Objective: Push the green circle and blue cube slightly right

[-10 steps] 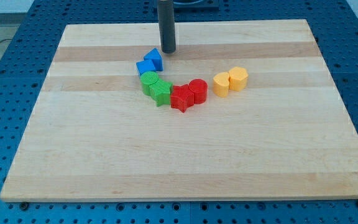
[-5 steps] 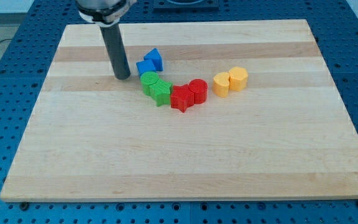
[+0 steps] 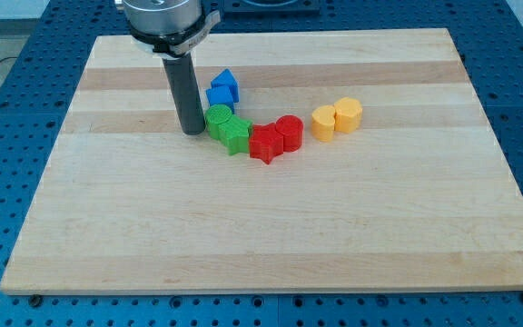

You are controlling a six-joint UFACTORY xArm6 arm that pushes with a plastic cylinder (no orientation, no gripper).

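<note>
With my tip (image 3: 192, 132) resting on the counter (image 3: 271, 227), the green circle (image 3: 217, 118) lies touching it on the view's right, the blue cube (image 3: 219, 96) just above. No hand fitted; a rightward push is lined up.

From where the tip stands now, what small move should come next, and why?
Probably a short push toward the view's right. My tip stands just left of the green circle, touching it or nearly so, and the blue cube sits just above that circle, beside the rod. Pushing from this side should carry both right, though the cube may need its own nudge.
</note>
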